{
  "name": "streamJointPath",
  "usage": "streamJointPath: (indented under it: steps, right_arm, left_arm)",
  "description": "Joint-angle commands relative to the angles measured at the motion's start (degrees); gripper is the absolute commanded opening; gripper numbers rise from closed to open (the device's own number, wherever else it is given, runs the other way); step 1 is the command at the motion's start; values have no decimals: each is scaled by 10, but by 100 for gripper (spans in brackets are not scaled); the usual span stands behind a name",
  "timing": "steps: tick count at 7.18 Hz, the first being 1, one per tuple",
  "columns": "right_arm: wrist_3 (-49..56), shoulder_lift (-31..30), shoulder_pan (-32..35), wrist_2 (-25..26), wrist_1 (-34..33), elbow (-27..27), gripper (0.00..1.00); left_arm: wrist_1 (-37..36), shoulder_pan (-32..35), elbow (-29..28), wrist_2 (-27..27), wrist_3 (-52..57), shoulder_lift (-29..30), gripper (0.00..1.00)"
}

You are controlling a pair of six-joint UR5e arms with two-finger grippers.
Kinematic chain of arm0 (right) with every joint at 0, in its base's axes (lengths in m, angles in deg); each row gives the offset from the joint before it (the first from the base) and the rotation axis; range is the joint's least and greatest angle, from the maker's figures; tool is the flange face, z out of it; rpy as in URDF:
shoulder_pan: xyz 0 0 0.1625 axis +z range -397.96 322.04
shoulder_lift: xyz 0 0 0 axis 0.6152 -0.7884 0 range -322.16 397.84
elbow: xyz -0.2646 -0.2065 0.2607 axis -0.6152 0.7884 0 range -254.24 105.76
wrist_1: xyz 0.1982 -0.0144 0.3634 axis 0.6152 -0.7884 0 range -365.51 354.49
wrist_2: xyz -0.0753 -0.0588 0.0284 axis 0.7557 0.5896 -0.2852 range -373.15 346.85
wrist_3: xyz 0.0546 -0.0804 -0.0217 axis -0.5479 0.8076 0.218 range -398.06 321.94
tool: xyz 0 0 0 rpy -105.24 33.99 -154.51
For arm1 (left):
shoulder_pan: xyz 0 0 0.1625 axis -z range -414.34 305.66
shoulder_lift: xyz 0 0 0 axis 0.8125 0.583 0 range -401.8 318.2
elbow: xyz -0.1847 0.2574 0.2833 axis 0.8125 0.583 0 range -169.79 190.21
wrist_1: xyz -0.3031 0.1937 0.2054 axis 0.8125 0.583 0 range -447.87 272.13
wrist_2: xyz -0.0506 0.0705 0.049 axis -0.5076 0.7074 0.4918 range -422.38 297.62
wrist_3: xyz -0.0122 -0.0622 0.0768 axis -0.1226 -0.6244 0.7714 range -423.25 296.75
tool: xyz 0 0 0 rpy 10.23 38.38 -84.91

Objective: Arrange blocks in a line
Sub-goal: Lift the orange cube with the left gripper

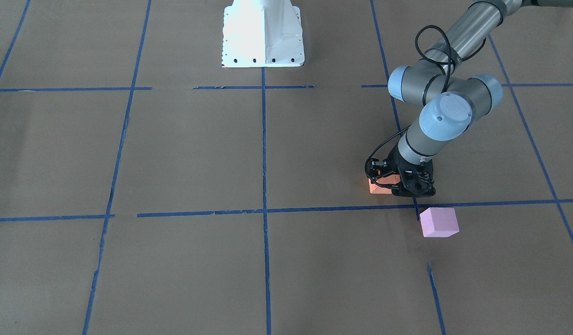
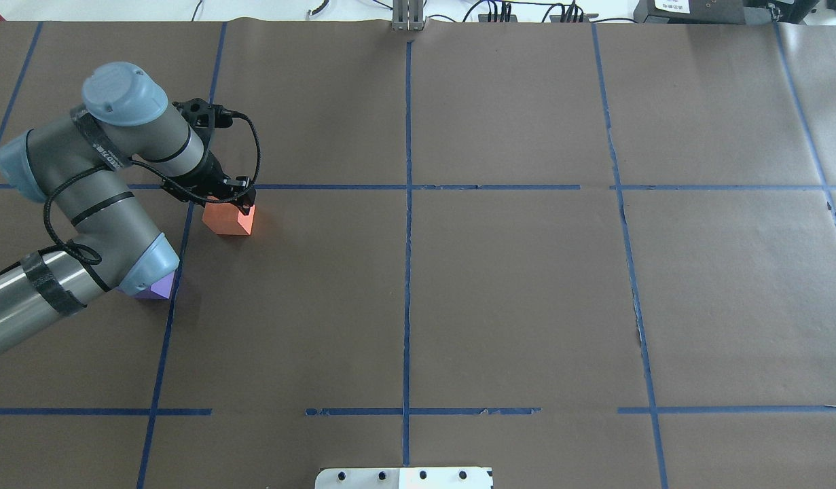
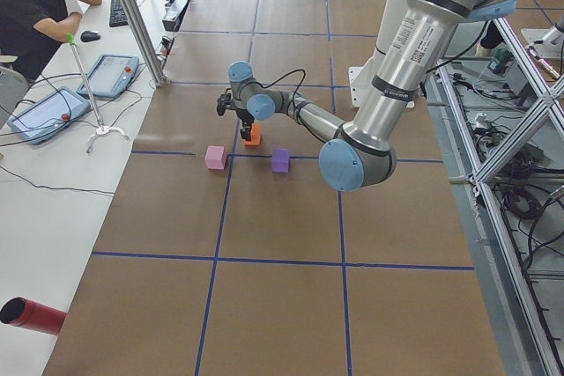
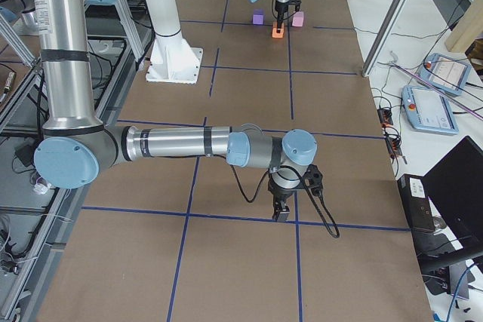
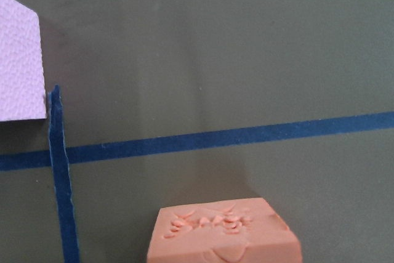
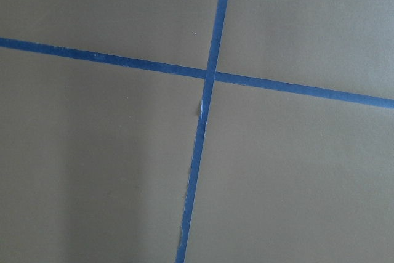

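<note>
My left gripper [image 1: 400, 185] is down at the table on the orange block [image 2: 229, 219], its fingers close on either side of it. The wrist view shows the block's dented top [image 5: 225, 232]. The pink-lilac block [image 1: 439, 222] lies just past a blue tape line, close to the gripper, and shows at the wrist view's left edge [image 5: 18, 60]. The dark purple block [image 2: 153, 288] is half hidden under my left elbow and shows whole in the left side view [image 3: 280, 160]. My right gripper [image 4: 281, 213] hangs over a tape crossing far from the blocks. I cannot tell if it is open.
The white robot base [image 1: 263, 35] stands at the table's robot side. Blue tape lines [image 2: 408, 204] grid the brown table. An operator [image 3: 35, 6] sits past the far edge, with tablets [image 3: 40, 116] and a red cylinder [image 3: 31, 316] on the white side table.
</note>
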Motion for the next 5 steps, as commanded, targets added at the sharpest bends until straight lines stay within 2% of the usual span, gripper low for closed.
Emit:
streamJointPath:
  steps: [1, 4, 5]
  right_arm:
    - [0, 1, 0, 0, 0, 0, 100]
    - [0, 1, 0, 0, 0, 0, 100]
    - [0, 1, 0, 0, 0, 0, 100]
  left_arm:
    - [0, 1, 0, 0, -2, 1, 21]
    - [-9, 32, 9, -9, 3, 3, 19]
    - [-31, 45, 31, -22, 4, 2, 19]
